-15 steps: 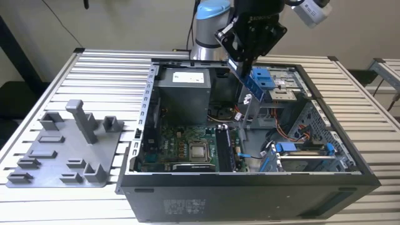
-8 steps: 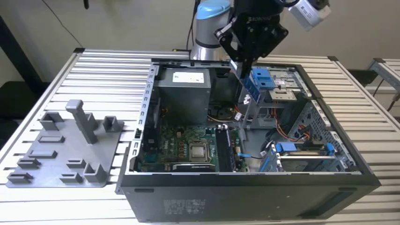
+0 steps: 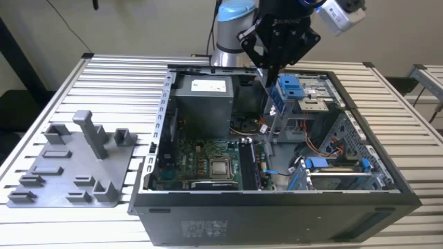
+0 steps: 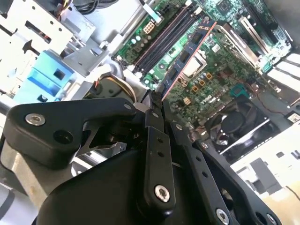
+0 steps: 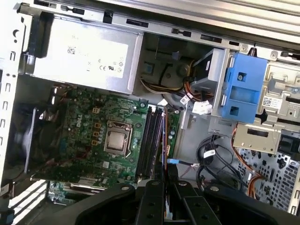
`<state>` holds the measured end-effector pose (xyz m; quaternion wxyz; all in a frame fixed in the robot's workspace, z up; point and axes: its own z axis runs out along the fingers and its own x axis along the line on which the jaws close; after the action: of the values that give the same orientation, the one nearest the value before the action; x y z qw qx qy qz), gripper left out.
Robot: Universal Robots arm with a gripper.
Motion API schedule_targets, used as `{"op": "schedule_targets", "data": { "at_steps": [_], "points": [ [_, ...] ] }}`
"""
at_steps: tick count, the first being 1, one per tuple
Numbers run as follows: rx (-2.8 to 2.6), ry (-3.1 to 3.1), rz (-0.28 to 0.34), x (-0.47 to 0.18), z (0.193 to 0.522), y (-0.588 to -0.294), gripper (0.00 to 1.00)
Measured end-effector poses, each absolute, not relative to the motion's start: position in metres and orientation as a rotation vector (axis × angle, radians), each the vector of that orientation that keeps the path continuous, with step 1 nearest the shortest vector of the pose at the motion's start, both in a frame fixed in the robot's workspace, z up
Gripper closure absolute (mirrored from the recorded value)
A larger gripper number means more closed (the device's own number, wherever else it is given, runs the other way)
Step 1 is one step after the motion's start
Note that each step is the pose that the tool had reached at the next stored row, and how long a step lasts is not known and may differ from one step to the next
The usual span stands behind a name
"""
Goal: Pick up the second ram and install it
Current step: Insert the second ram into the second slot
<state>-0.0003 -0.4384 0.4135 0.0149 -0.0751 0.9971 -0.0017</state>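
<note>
My gripper (image 3: 266, 68) hangs above the middle of the open computer case (image 3: 277, 199), over the gap between the motherboard (image 3: 201, 161) and the drive cage. Its fingers are shut on the second ram (image 4: 185, 58), a thin dark stick with an orange edge. I see the stick edge-on, pointing out from the fingertips toward the board. In the first wrist view the ram (image 5: 165, 140) lines up beside the black memory slots (image 5: 149, 140), still well above them. The slots (image 4: 164, 37) also show next to the processor socket (image 4: 193, 63).
A grey power supply (image 5: 79, 56) sits at the case's far end. Blue drive brackets (image 5: 243, 84) and loose cables (image 5: 211, 159) lie beside the slots. A grey fixture plate with pegs (image 3: 69, 166) rests on the slatted table at the exterior view's left.
</note>
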Motion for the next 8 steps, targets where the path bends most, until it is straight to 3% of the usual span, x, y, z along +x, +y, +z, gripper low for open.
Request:
{"op": "schedule_targets", "data": {
  "at_steps": [8],
  "points": [
    [-0.108, 3.11, -0.007, -0.0003, 0.4128, -0.4384, 0.86]
  ]
}}
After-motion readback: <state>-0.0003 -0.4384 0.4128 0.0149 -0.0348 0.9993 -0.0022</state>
